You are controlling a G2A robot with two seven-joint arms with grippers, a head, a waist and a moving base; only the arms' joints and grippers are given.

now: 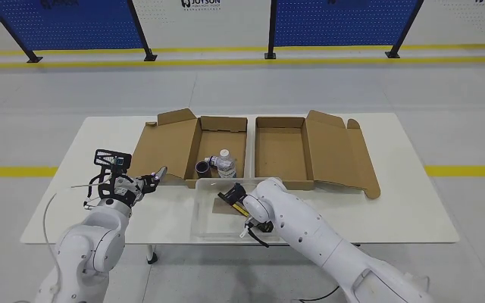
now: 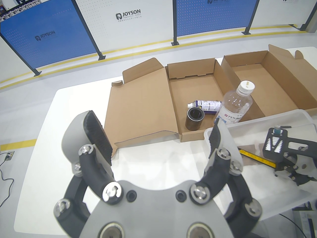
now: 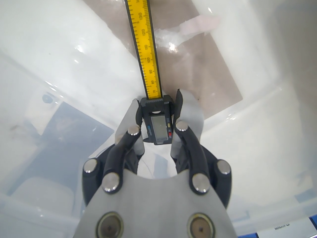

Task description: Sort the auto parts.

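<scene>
The yellow beam of the caliper (image 3: 142, 38) runs straight ahead from the right gripper (image 3: 157, 101), whose fingers clamp its black slider. It carries a printed scale of black ticks with numerals in tens. Nothing can be read on the grey display (image 3: 159, 127) between those fingers. Far beyond the left gripper (image 2: 154, 122), the white fence panels (image 2: 128, 15) and the blue panels (image 2: 44, 38) each bear a logo with a word. Nearer ahead of it, the clear bottle (image 2: 234, 107) wears a label with a percentage figure. The spray can (image 2: 205, 105) beside it has lettering too small to read.

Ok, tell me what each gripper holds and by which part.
Right gripper is shut on the digital caliper, clamping the sides of its display housing. Left gripper is open, holding nothing.
</scene>
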